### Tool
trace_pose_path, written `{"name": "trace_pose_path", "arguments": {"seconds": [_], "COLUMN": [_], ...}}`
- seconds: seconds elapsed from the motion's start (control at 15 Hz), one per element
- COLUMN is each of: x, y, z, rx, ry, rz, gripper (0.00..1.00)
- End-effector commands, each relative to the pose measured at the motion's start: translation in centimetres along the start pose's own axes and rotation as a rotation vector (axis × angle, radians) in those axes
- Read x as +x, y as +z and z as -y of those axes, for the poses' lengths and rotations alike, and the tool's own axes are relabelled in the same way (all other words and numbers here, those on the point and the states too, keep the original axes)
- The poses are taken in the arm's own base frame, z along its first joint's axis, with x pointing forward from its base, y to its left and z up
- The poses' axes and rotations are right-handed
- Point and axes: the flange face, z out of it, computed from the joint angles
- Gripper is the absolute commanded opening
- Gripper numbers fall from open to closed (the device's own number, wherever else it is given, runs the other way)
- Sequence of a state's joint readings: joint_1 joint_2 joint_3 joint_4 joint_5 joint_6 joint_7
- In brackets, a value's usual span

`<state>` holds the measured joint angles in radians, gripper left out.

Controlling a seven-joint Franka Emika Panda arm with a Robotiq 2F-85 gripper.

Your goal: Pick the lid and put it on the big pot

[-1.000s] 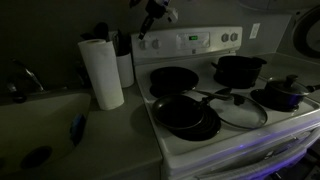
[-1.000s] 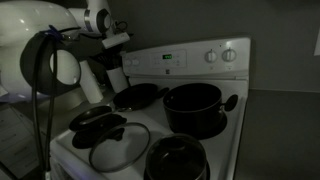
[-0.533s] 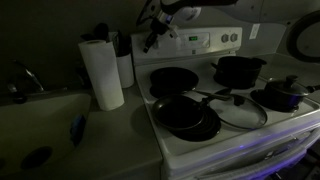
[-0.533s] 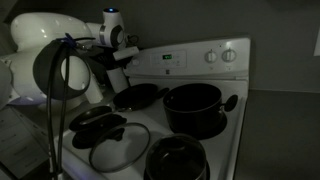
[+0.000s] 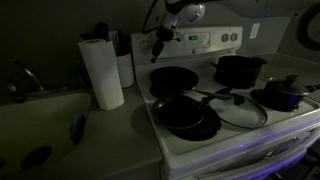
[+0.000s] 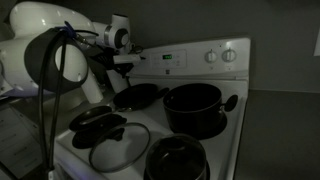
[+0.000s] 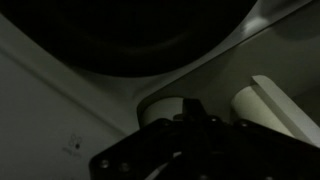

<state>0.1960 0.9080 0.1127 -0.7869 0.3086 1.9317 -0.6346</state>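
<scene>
The glass lid point(image 5: 243, 114) point(image 6: 120, 148) lies flat between the two front burners of the stove, its thin metal rim catching light. The big pot point(image 5: 239, 68) point(image 6: 192, 106) stands open and black on a back burner. My gripper point(image 5: 159, 47) point(image 6: 125, 66) hangs shut and empty in the air above the back frying pan point(image 5: 173, 80) point(image 6: 136, 96), well away from the lid. In the wrist view the gripper point(image 7: 191, 112) shows as dark fingers pressed together, with the frying pan's point(image 7: 140, 30) dark curve above them.
A second frying pan point(image 5: 186, 116) point(image 6: 96, 121) sits beside the lid. A small lidded pot point(image 5: 281, 95) point(image 6: 175, 158) is on another burner. A paper towel roll point(image 5: 101, 72) and a utensil holder point(image 5: 124, 66) stand on the counter beside the stove; a sink point(image 5: 35, 120) lies farther over.
The arm has come down from near the top of the scene and moved over the back of the stove. The gripper stayed shut; pots and lid have not moved.
</scene>
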Motion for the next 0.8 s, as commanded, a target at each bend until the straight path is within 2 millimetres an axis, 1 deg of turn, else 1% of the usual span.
{"name": "trace_pose_path", "arguments": {"seconds": [0.0,0.2,0.4,0.6,0.73], "x": [-3.1,-4.9,-6.6,-7.3,-8.0], "y": [-1.8,-3.2,-4.8,-6.6,-8.3], "z": [0.5,0.9,1.8,2.8,2.9], "rx": [0.063,0.086,0.114,0.135,0.132], "ry": [0.052,0.065,0.068,-0.042,-0.114], "rz": [0.123,0.208,0.314,0.363,0.4], "gripper": [0.0,0.0,0.0,0.0,0.0]}}
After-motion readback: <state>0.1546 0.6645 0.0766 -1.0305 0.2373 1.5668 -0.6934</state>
